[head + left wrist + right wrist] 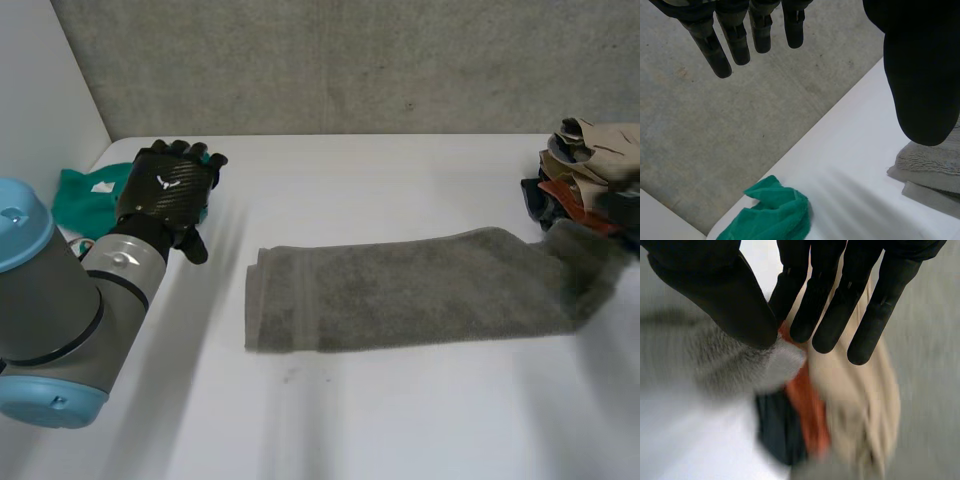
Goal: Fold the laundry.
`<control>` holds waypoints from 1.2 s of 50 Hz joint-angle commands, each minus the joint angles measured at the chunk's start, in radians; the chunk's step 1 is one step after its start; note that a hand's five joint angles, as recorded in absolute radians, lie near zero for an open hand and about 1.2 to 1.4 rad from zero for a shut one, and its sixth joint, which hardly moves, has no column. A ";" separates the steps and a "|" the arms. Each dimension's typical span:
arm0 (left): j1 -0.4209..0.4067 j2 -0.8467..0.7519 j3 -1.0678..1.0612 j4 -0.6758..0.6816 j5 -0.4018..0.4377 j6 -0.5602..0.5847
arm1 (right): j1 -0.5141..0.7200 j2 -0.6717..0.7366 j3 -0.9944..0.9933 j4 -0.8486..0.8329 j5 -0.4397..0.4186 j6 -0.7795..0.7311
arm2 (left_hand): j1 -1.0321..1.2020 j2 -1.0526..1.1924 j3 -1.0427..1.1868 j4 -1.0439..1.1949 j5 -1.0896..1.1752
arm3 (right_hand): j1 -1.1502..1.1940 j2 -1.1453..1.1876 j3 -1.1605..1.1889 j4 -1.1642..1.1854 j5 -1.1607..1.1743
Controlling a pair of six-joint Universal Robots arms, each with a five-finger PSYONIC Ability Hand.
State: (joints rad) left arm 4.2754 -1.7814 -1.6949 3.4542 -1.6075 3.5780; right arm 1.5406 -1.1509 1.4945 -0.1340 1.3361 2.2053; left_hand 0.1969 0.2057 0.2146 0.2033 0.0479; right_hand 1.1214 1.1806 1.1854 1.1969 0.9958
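Mid-fold: right hand [715,290] pinches the raised right end of the grey towel [400,290], rest flat on the worktop [400,420]; left hand [165,190] fingers straight, empty; next, carry that end across leftwards.

Head cam: high, looks down across table [400,420] toward wall [350,60]. Left wrist cam: close, shares towel [932,170] end and green cloth [775,215] with head. Right wrist cam: very close on pile [860,405], also in head.
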 commanded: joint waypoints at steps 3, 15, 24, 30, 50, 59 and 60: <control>0.027 0.060 -0.045 0.000 0.000 -0.001 | 0.446 -0.021 0.010 -0.154 -0.178 0.079 | -0.022 -0.031 -0.040 -0.029 -0.048 | 0.275 0.216 0.211 0.199 0.226; 0.047 0.085 -0.118 0.010 0.004 -0.001 | 0.857 0.298 -0.097 -0.199 -0.210 0.008 | -0.022 -0.031 -0.040 -0.029 -0.048 | 0.275 0.216 0.211 0.199 0.226; 0.040 0.083 -0.103 0.013 0.006 -0.001 | 0.805 0.175 -0.063 -0.193 -0.049 0.138 | -0.022 -0.031 -0.040 -0.029 -0.048 | -0.810 -0.869 -0.874 -0.885 -0.859; 0.006 0.082 -0.063 0.017 0.004 -0.002 | 0.566 0.031 -0.079 -0.115 0.147 0.494 | -0.022 -0.031 -0.040 -0.029 -0.048 | -0.819 -0.879 -0.883 -0.895 -0.868; -0.035 0.039 -0.049 0.019 0.006 -0.079 | 0.351 0.410 -0.376 0.157 0.041 0.737 | -0.022 -0.031 -0.040 -0.029 -0.048 | -0.491 -0.550 -0.555 -0.566 -0.540; -0.037 0.040 -0.054 0.017 0.006 -0.079 | 0.358 0.424 -0.412 0.111 0.043 0.719 | -0.022 -0.031 -0.040 -0.029 -0.048 | 0.275 0.216 0.211 0.199 0.226; -0.037 0.042 -0.054 0.017 0.006 -0.079 | 0.365 0.407 -0.408 0.103 0.041 0.717 | -0.022 -0.031 -0.040 -0.029 -0.048 | 0.275 0.216 0.211 0.199 0.226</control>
State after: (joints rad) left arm 4.2391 -1.7431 -1.7459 3.4726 -1.6015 3.4986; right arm 1.8899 -0.7039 1.0857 0.0077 1.3810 2.9300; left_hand 0.1969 0.2057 0.2146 0.2033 0.0479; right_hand 1.0891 1.1681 1.1651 1.1777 0.9711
